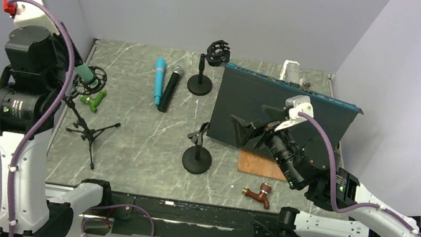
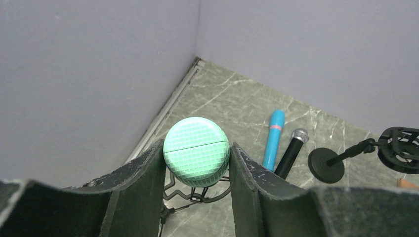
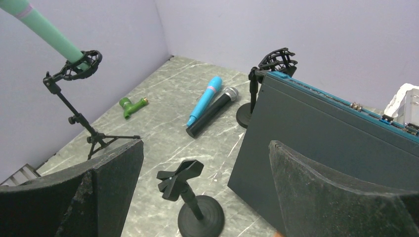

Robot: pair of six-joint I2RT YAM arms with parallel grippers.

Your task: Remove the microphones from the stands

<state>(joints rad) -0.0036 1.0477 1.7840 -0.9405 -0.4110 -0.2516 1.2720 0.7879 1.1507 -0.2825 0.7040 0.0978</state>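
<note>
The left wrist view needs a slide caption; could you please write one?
Left tool grips the green microphone above its tripod stand; two microphones lie beyond.

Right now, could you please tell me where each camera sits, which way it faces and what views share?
Top external: above and behind the bases, looking down on the table; left arm and right arm show.
Left wrist: on the raised left arm, facing the far-left corner; its fingers flank the green microphone.
Right wrist: over the table's right side, facing the tripod stand; its open fingers frame the bottom.
Shared: all three show the blue microphone beside the black microphone.
</note>
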